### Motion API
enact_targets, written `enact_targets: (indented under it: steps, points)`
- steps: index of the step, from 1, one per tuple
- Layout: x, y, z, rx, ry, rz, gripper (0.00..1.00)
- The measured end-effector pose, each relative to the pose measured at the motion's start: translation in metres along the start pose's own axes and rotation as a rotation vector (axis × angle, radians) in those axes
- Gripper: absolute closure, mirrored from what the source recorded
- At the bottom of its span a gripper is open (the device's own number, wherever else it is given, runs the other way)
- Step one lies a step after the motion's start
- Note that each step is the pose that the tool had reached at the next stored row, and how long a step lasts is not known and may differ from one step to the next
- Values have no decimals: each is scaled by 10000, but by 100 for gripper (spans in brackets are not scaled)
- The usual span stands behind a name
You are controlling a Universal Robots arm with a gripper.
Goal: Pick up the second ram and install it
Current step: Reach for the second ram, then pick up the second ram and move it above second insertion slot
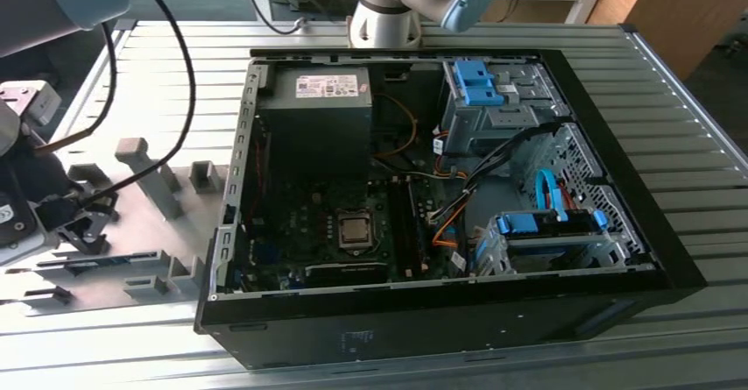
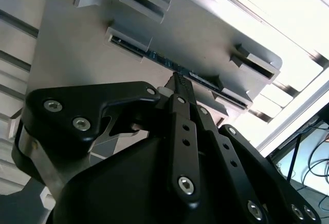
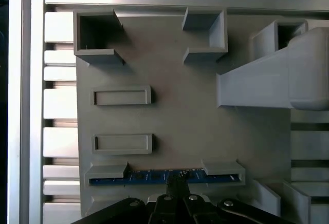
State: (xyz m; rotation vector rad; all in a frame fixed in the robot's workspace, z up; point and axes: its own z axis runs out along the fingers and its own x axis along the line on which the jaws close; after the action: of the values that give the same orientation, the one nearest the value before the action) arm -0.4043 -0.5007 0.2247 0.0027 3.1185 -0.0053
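Note:
The second ram (image 3: 139, 175) is a slim dark stick with a blue edge. It stands on edge in two grey holder blocks on the grey plate (image 3: 180, 121). My gripper (image 3: 177, 179) is right at the middle of the stick's upper edge. In the second wrist view the gripper (image 2: 177, 81) covers the middle of the second ram (image 2: 153, 57). In the exterior view the gripper (image 1: 77, 229) hangs over the second ram (image 1: 96, 261) on the plate (image 1: 140, 232), at the exterior view's left of the open PC case (image 1: 444, 320).
Several empty grey holder blocks (image 3: 122, 96) and a taller grey block (image 3: 267, 75) stand on the same plate. Inside the case lie the motherboard with a silver processor (image 1: 354, 230), dark memory slots (image 1: 405, 232), cables and blue drive brackets (image 1: 474, 83). The arm's base (image 1: 386, 22) stands behind the case.

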Motion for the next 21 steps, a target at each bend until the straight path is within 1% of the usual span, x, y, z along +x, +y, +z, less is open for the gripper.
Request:
enact_targets:
  steps: [4,15,17,21]
  points:
    - [0,-1,13,0,0,-2,89]
    - [0,-1,15,0,0,-24,89]
    - [0,-1,15,-3,-1,-124,89]
    - [0,-1,15,-15,-2,-660,89]
